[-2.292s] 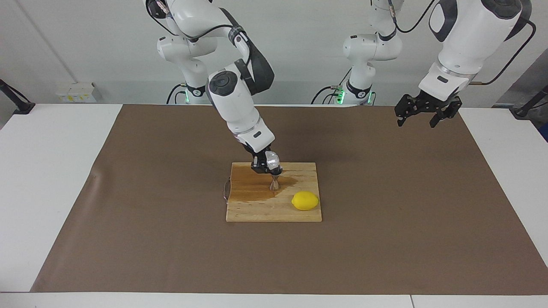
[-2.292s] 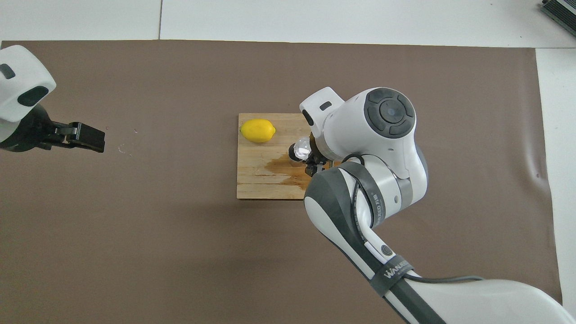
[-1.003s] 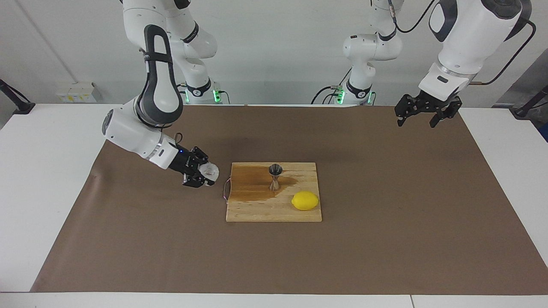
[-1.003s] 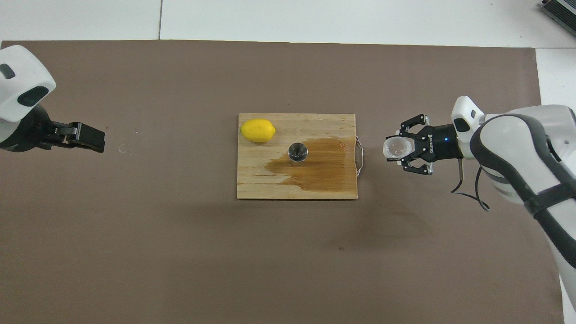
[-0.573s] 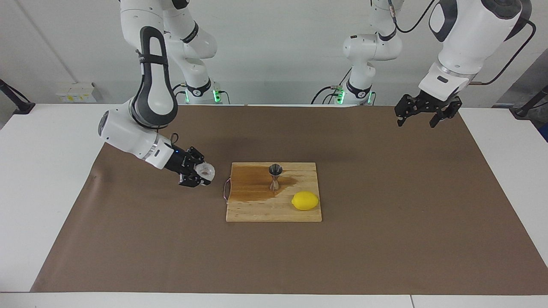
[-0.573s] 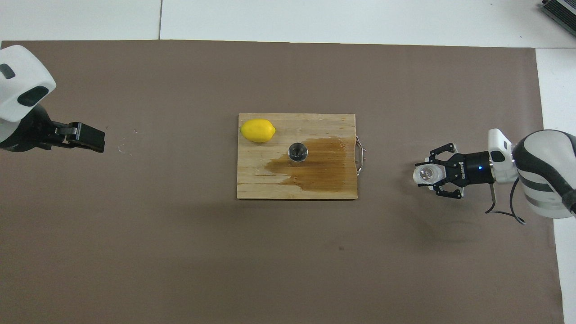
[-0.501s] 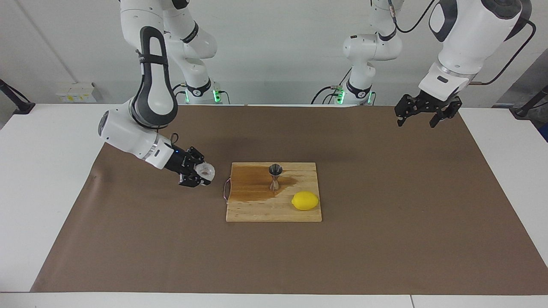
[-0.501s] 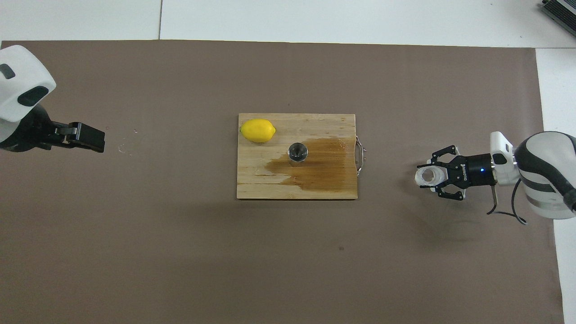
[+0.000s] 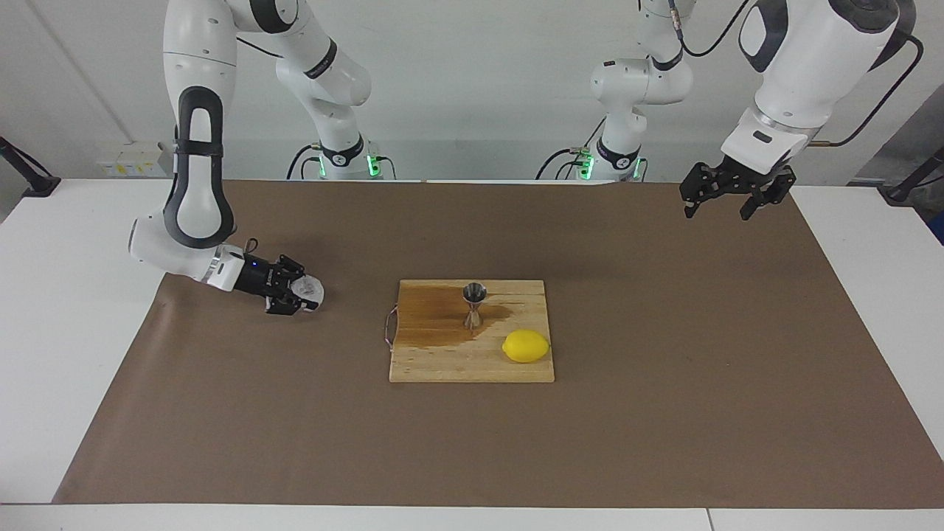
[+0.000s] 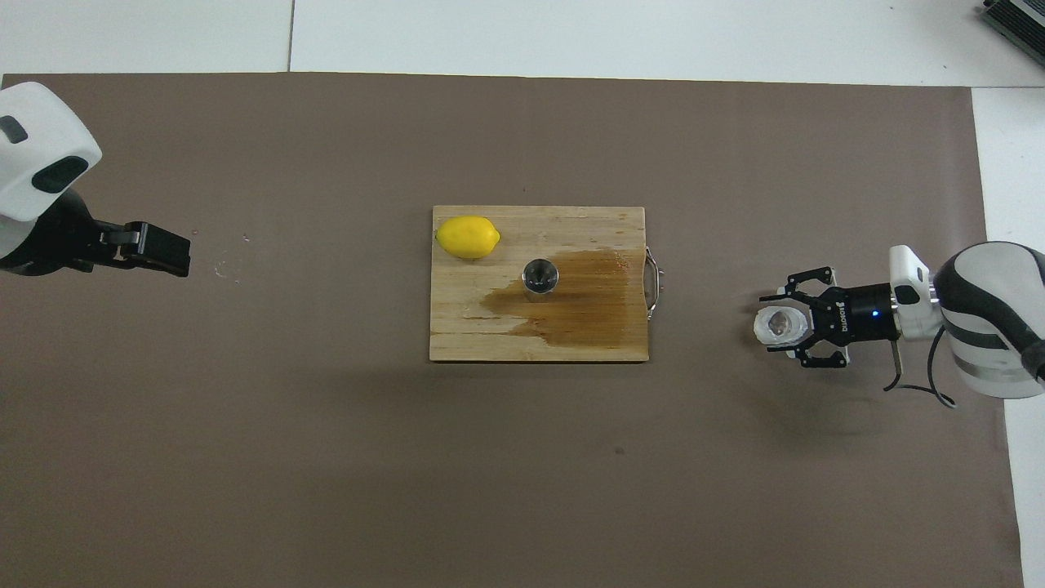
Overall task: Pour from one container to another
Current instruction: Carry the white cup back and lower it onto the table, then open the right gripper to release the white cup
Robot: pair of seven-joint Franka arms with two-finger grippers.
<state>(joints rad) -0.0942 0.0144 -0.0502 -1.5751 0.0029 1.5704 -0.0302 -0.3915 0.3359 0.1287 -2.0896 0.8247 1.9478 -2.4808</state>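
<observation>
Brown mat (image 9: 664,413); glass cup (image 9: 307,293) between right jaws, grip unclear.

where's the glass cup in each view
Facing view: the glass cup is on the brown mat toward the right arm's end, at the right claw, beside the board.
Overhead view: the cup is at the claw, on the handle side of the board.
Shared landmark: the lemon on the board.

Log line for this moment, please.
right end effector: at glass cup, off the board | left end effector: open, waiting | jigger: upright on wet board
</observation>
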